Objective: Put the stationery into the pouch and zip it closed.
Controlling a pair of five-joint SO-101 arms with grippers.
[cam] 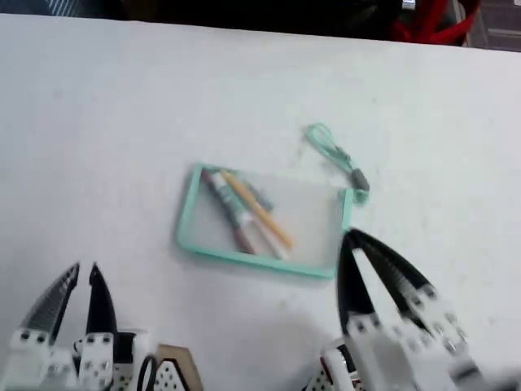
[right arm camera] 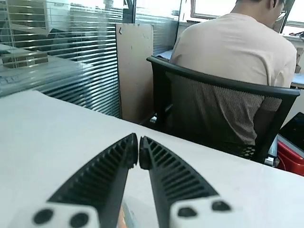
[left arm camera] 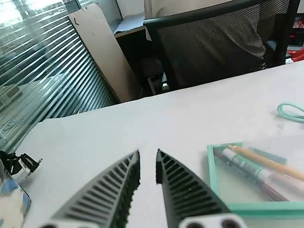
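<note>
With stationery (cam: 252, 213) inside the pouch (cam: 189, 213), part the closed right end effector (cam: 352, 236) beside the pouch's strap (cam: 330, 151) corner to zip, bracing with the slightly parted left end effector (cam: 86, 270)

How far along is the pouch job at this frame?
Done: the pens lie inside the pouch. In hand: nothing; the left pincer stands open off to the side, the right pincer shut by the pouch's near corner. Left: perhaps zipping; the pull sits at one corner, but I cannot tell whether the pouch is closed.
</note>
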